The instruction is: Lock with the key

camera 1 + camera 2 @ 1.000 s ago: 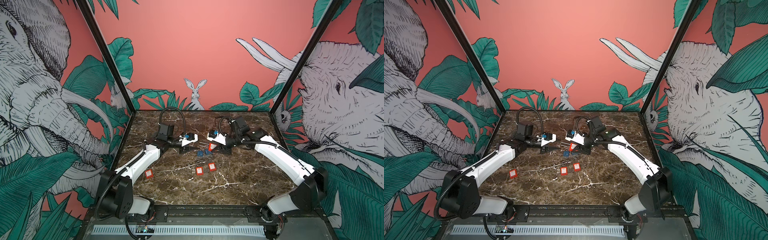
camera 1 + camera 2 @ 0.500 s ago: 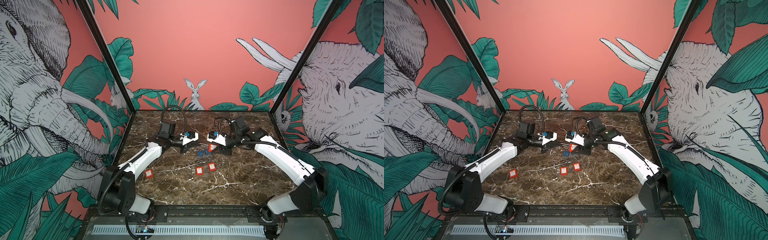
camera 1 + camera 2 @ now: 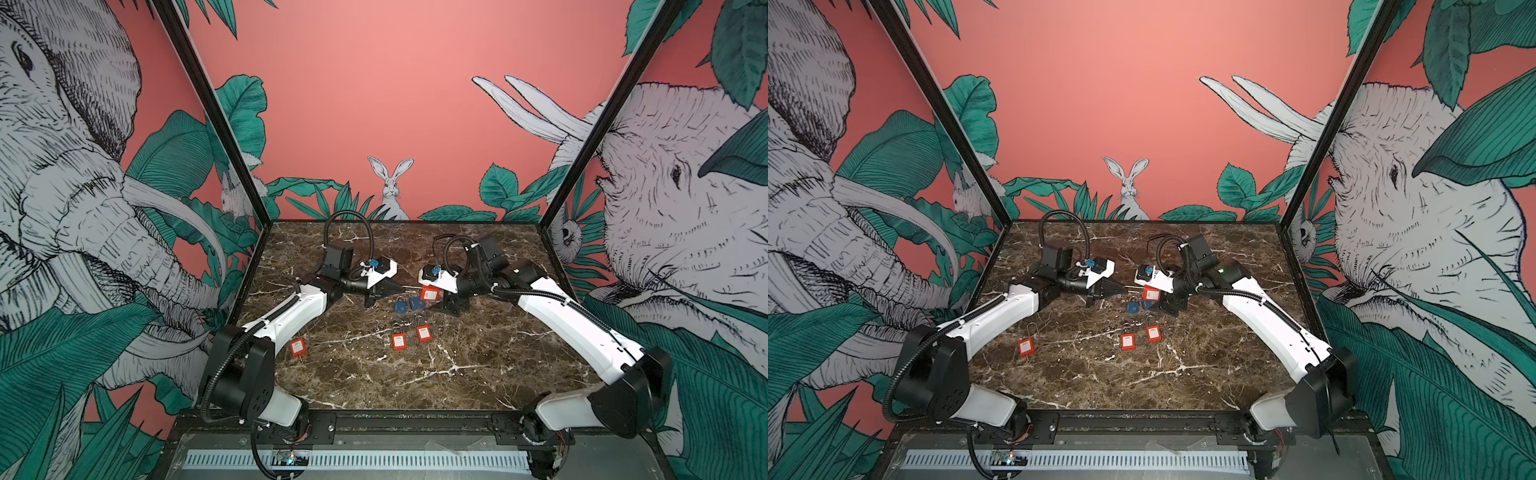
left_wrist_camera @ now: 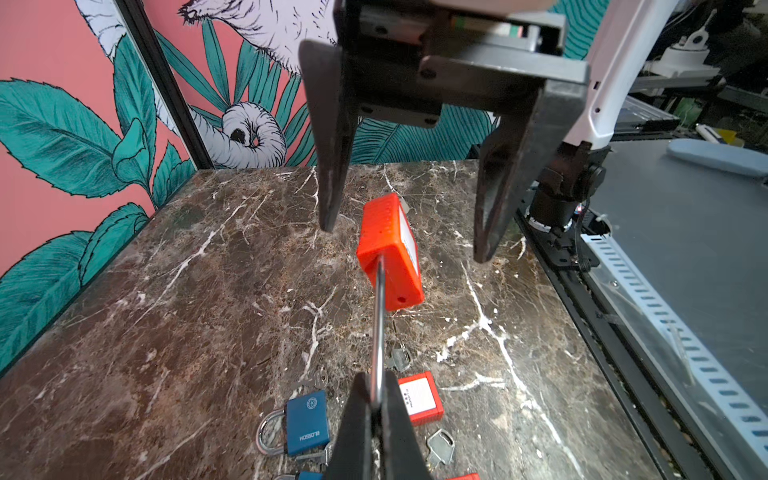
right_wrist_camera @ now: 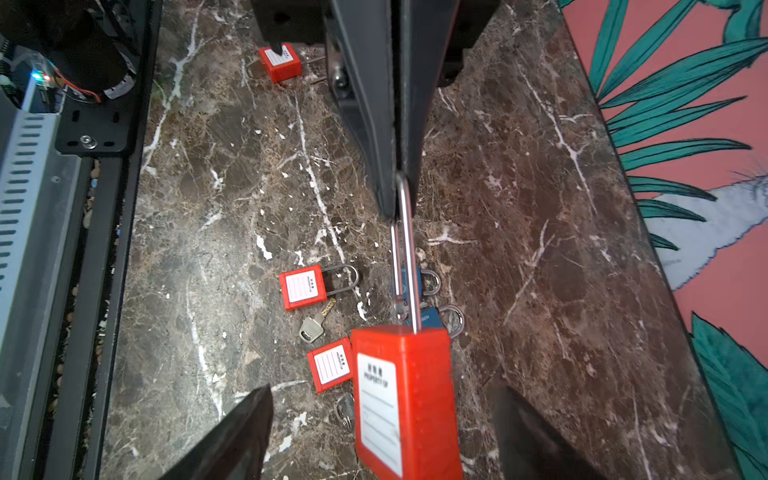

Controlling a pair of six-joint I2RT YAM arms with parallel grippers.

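your left pincer (image 4: 376,405): pinched on red padlock (image 4: 390,249) shackle (image 4: 378,332) | your right pincer (image 4: 405,243): spread, flanking padlock body, not touching | padlock off the worktop (image 4: 208,311)

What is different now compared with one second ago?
The left claw closed on the metal loop of the red padlock; the right claw opened and let go of its body. The other padlocks on the table stayed where they were.
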